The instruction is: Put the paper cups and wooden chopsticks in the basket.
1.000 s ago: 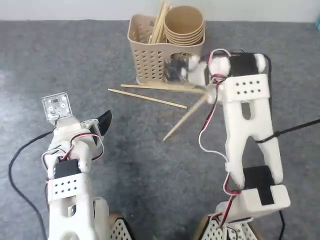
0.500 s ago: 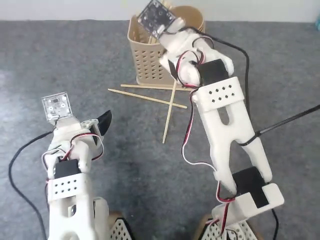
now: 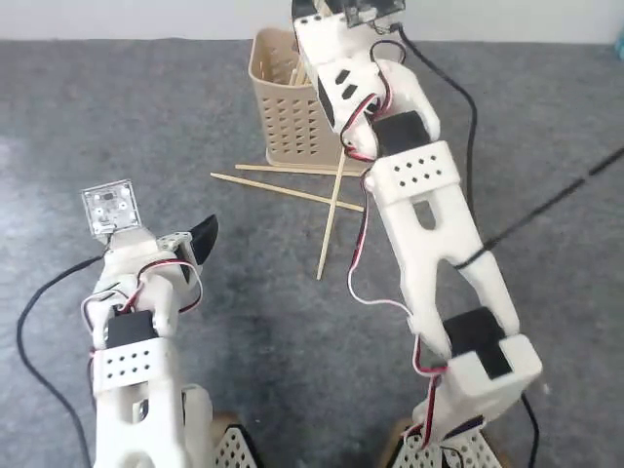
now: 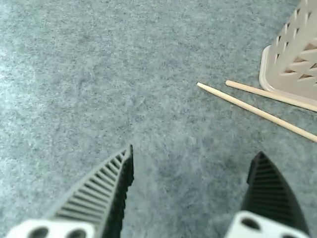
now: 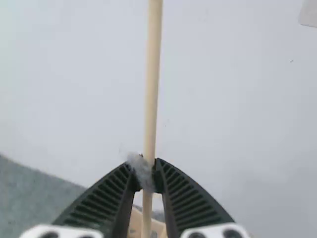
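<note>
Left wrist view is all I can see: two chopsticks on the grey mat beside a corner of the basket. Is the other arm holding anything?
Observer: Yes. In its own wrist view, the right end effector is shut on a chopstick.
Operator: Where is that arm?
Observer: In the high view it stretches out over the basket.
Operator: Any chopsticks on the mat that I'm missing?
Observer: One more. A third chopstick crosses the nearer chopstick of your two.
</note>
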`<state>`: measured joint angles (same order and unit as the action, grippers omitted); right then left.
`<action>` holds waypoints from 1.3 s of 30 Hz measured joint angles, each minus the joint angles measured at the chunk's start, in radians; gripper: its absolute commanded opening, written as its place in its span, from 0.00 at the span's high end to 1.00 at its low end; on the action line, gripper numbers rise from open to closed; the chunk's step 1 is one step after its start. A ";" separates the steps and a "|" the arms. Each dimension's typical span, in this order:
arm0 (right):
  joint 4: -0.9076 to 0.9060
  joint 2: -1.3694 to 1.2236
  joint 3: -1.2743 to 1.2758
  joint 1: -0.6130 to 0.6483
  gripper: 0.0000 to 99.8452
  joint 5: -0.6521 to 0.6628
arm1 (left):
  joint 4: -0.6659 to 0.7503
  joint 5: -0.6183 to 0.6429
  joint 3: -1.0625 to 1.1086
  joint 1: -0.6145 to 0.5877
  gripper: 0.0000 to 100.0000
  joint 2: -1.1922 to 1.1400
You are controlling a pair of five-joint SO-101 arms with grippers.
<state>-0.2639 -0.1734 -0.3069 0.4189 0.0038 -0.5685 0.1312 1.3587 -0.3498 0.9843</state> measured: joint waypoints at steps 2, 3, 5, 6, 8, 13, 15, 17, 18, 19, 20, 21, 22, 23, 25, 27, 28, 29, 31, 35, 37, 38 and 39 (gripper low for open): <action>0.046 -0.029 0.000 0.000 0.99 -0.020 | 0.000 0.000 0.000 0.000 0.65 0.000; 0.061 -0.046 0.000 0.000 0.99 -0.021 | 0.000 0.000 0.000 0.000 0.65 0.000; 0.089 -0.072 0.000 0.000 0.99 -0.023 | 0.000 0.000 0.000 0.000 0.65 0.000; 0.101 -0.084 0.000 0.000 0.99 -0.023 | 0.000 0.000 0.000 0.000 0.65 0.000; 0.114 -0.104 0.000 0.000 0.94 -0.023 | 0.000 0.000 0.000 0.000 0.65 0.000; 0.118 -0.120 0.000 0.000 0.79 -0.071 | 0.000 0.000 0.000 0.000 0.65 0.000; 0.118 -0.120 0.000 0.000 0.80 -0.089 | 0.000 0.000 0.000 0.000 0.65 0.000; 0.118 -0.120 0.000 0.000 0.82 -0.097 | 0.000 0.000 0.000 0.000 0.65 0.000; 0.118 -0.117 0.000 0.000 0.82 -0.097 | 0.000 0.000 0.000 0.000 0.65 0.000; 0.114 -0.107 0.000 0.000 0.83 -0.100 | 0.000 0.000 0.000 0.000 0.65 0.000; 0.094 -0.091 0.000 0.000 0.84 -0.103 | 0.000 0.000 0.000 0.000 0.65 0.000; 0.066 -0.063 0.000 0.000 0.84 -0.103 | 0.000 0.000 0.000 0.000 0.65 0.000; 0.032 -0.028 0.000 0.000 0.85 -0.103 | 0.000 0.000 0.000 0.002 0.65 0.000; -0.011 0.015 0.000 0.000 0.85 -0.103 | 0.000 0.000 0.000 0.008 0.65 0.000; -0.110 0.117 0.000 0.000 0.87 -0.103 | 0.000 0.000 0.000 0.026 0.65 0.000; -0.230 0.233 0.000 0.000 0.88 -0.103 | 0.000 0.000 -0.003 0.046 0.65 0.000; -0.301 0.298 0.000 0.000 0.88 -0.103 | -0.005 0.000 -0.015 0.064 0.65 0.000; -0.371 0.361 0.000 -0.006 0.88 -0.103 | -0.023 0.000 -0.032 0.086 0.65 0.000; -0.520 0.488 0.000 -0.025 0.88 -0.103 | -0.081 0.000 -0.083 0.137 0.65 0.000; -0.795 0.706 0.000 -0.077 0.88 -0.103 | -0.206 0.000 -0.198 0.242 0.65 0.000; -0.921 0.792 -0.002 -0.107 0.88 -0.103 | -0.235 0.000 -0.241 0.304 0.65 0.000; -0.984 0.830 -0.002 -0.126 0.88 -0.103 | -0.239 0.000 -0.259 0.339 0.65 0.000; -1.046 0.865 -0.002 -0.146 0.88 -0.103 | -0.242 0.000 -0.276 0.374 0.65 0.000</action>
<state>-1.3103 0.6920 -0.3084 0.2731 -0.0990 -0.8109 0.1312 1.0825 0.0245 0.9843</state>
